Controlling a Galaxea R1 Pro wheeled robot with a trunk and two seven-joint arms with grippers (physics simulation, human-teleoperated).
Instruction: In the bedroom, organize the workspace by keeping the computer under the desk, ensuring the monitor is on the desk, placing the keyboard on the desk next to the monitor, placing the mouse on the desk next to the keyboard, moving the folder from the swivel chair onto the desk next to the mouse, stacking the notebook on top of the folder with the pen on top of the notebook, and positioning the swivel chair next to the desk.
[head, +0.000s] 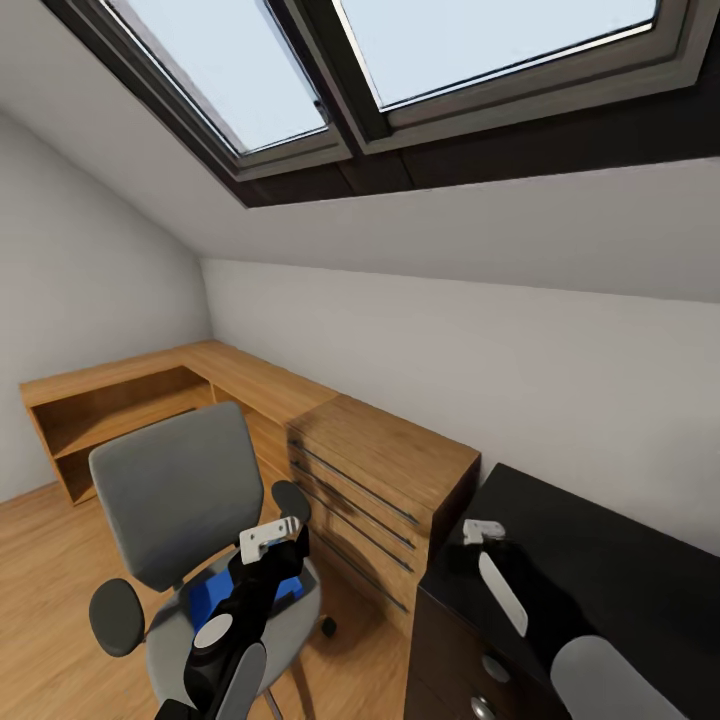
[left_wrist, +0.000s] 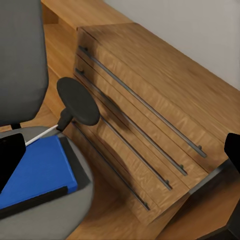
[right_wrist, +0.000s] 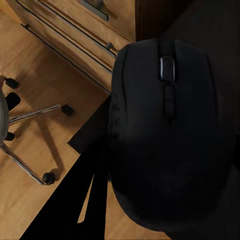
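Note:
The grey swivel chair (head: 175, 490) stands at the lower left with the bright blue folder (head: 210, 595) lying flat on its seat. My left gripper (head: 288, 552) hovers over the seat's right side, open; its dark fingers (left_wrist: 10, 162) stand wide apart beside the folder (left_wrist: 35, 172), not touching it. My right gripper (head: 470, 550) is over the near corner of the black desk (head: 610, 560), shut on the mouse (right_wrist: 165, 130), a black mouse with a grey scroll wheel. The chair's chrome base (right_wrist: 25, 150) stands on the floor below.
A light wood cabinet with bar handles (head: 385, 475) stands between chair and desk, joined to a low wood shelf run (head: 130, 395) along the wall. The chair's black armrest (left_wrist: 77, 100) is close to the cabinet front (left_wrist: 145, 115). A sloped ceiling with skylights (head: 400, 60) hangs overhead.

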